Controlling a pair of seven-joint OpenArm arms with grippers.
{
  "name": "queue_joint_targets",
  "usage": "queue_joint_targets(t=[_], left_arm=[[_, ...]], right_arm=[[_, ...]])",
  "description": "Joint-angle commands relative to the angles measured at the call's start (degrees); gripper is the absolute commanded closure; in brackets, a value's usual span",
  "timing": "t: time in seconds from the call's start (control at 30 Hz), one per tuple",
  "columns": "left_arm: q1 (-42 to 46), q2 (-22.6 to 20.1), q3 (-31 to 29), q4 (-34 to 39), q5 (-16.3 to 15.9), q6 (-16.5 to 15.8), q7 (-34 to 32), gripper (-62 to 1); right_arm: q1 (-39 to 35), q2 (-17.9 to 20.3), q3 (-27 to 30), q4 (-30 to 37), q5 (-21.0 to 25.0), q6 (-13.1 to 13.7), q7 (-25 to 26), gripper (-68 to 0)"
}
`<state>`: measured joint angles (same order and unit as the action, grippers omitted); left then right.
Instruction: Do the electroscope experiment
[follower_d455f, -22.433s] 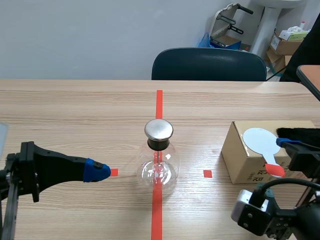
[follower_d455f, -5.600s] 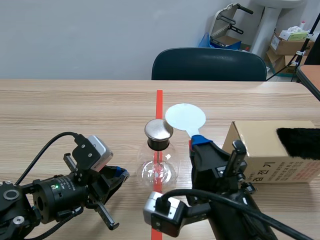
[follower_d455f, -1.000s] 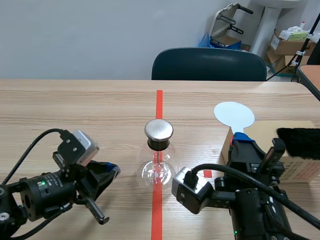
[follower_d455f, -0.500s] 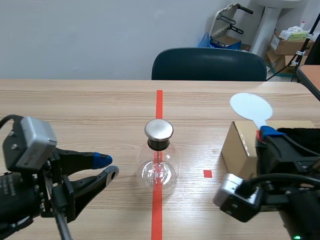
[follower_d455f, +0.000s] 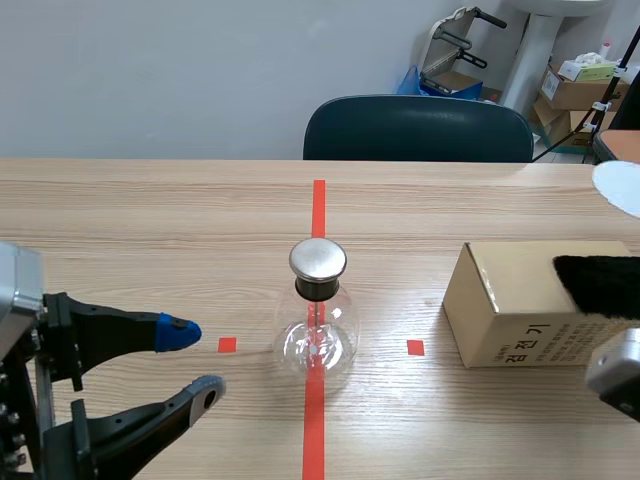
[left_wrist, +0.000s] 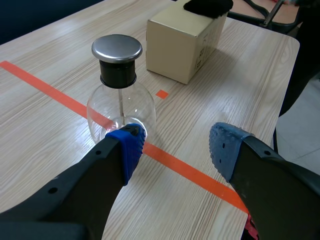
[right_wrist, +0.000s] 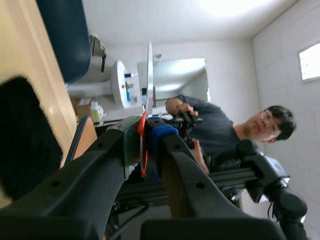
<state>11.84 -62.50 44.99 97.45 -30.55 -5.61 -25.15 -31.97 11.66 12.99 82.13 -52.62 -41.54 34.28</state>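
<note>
Gaping empty, left fingers (left_wrist: 125, 148) near flask (left_wrist: 120, 102) | right fingers (right_wrist: 169, 162) clamp white paddle (right_wrist: 149, 75) | cardboard box (follower_d455f: 512, 340) bears black fur (follower_d455f: 596, 285)

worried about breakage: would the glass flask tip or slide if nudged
The flask looks like thin clear glass, so probably fragile. Its round body under a metal cap suggests it may rock or tip rather than slide, then roll.

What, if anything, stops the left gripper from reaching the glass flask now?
Probably nothing, so yes: the left gripper is open, the flask stands close ahead of it with only bare table between, and the box sits beyond the flask.
</note>
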Motion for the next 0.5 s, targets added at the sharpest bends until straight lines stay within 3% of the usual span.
queue_joint_targets(t=[0.0, 0.13, 0.27, 0.47], left_arm=[[-0.1, -0.8, -0.1, 2.3, -0.4, -0.1, -1.1, -31.7], [-0.1, -2.6, -0.1, 4.5, -0.3, -0.1, -1.0, -31.9], [-0.1, -3.9, -0.1, 5.5, -0.4, -0.1, -0.8, -38.6], [1.2, -4.4, -0.1, 6.9, -1.0, -0.2, -0.8, -39.2]], right_arm=[[1.6, -0.8, 1.5, -1.6, 0.4, -3.3, 1.4, -0.9], [4.0, -2.1, 5.3, -6.3, 0.7, -3.3, 6.1, -0.9], [6.2, -2.8, 8.0, -10.4, 0.8, -3.3, 9.9, -0.9], [7.2, -2.8, 8.2, -14.2, -0.6, -3.3, 10.7, -0.9]])
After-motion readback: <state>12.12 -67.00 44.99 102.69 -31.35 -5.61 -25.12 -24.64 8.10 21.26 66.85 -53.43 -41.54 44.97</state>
